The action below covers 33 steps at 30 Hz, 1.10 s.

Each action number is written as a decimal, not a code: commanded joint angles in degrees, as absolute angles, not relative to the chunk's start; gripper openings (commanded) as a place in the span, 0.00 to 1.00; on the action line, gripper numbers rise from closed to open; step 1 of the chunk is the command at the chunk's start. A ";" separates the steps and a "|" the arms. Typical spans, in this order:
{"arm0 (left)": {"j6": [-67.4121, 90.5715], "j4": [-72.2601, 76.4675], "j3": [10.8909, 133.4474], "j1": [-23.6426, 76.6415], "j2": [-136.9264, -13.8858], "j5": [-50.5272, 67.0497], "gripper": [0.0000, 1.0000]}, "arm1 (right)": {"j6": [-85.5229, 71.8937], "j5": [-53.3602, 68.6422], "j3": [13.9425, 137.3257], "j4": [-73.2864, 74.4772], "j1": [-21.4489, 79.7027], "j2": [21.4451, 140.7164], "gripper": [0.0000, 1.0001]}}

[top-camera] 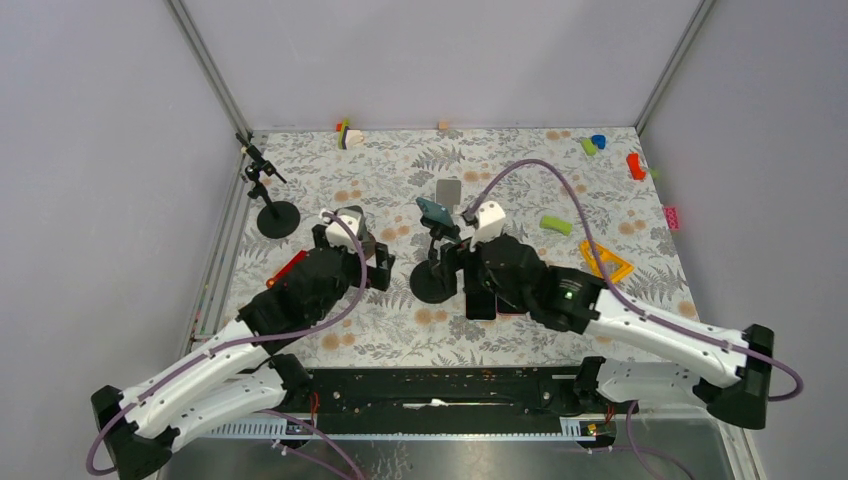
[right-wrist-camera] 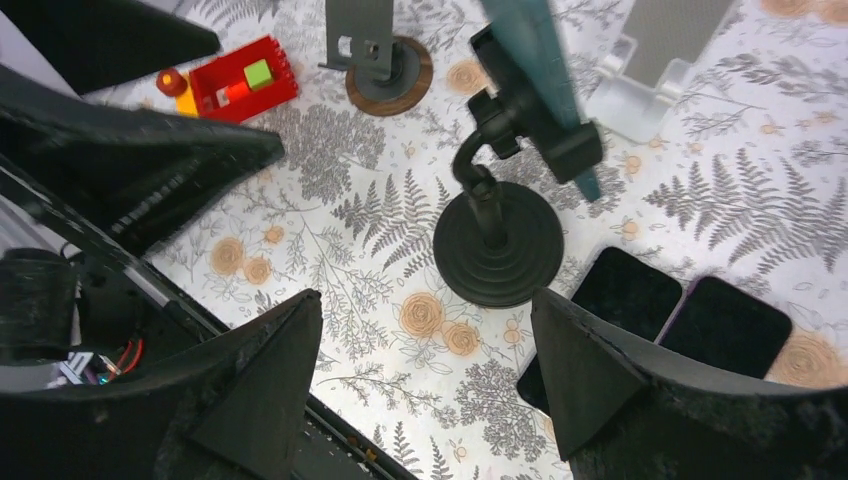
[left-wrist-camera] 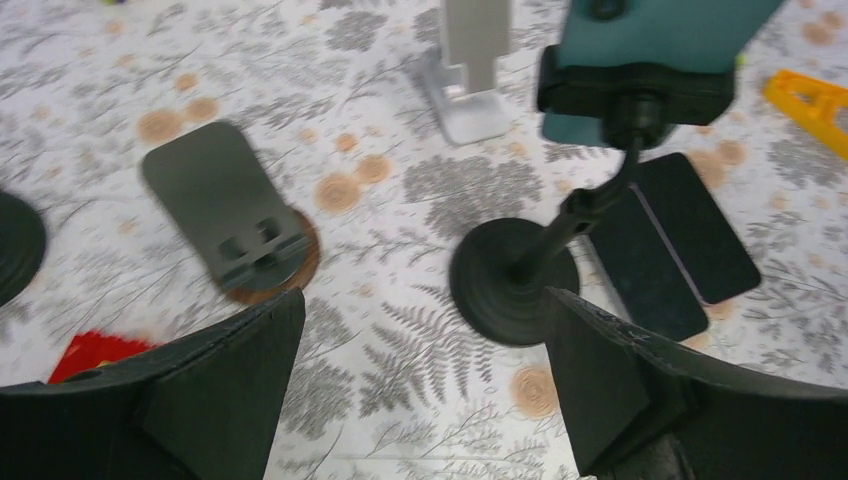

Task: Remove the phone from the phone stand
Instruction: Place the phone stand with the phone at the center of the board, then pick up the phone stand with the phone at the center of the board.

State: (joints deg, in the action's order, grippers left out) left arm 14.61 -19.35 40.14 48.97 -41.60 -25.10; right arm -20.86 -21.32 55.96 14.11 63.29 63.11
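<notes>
A teal phone (top-camera: 434, 211) is clamped in a black phone stand with a round base (top-camera: 431, 284) at the table's middle. In the left wrist view the phone (left-wrist-camera: 655, 35) is at the top right, above the base (left-wrist-camera: 513, 280). In the right wrist view it shows edge-on (right-wrist-camera: 535, 70) above the base (right-wrist-camera: 497, 250). My left gripper (top-camera: 380, 264) is open and empty, just left of the base (left-wrist-camera: 425, 300). My right gripper (top-camera: 452, 266) is open and empty, just right of the stand, and the base lies ahead of its fingers (right-wrist-camera: 425, 300).
Two black phones (left-wrist-camera: 680, 240) lie flat right of the base. A grey stand on a brown disc (left-wrist-camera: 235, 215) and a white stand (left-wrist-camera: 470, 70) stand nearby. A second, empty black stand (top-camera: 275, 215) is at the left. Coloured bricks (top-camera: 636, 165) lie at the back right.
</notes>
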 commanded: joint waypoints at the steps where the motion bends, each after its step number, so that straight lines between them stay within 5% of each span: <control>1: 11.12 -1.01 35.52 48.78 -42.51 -13.92 0.98 | -25.54 -19.37 61.50 22.88 59.02 59.38 0.82; 11: 10.26 15.14 34.28 49.88 -55.62 -5.72 0.95 | -31.10 2.29 62.59 29.20 36.46 58.10 0.80; 33: 8.00 24.17 43.59 50.09 -79.02 -15.60 0.94 | -30.63 4.03 55.37 29.16 33.93 51.42 0.82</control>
State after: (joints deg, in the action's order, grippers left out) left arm 8.86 20.71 39.86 49.98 -77.10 -12.36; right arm -30.50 2.70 55.66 29.32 34.37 53.06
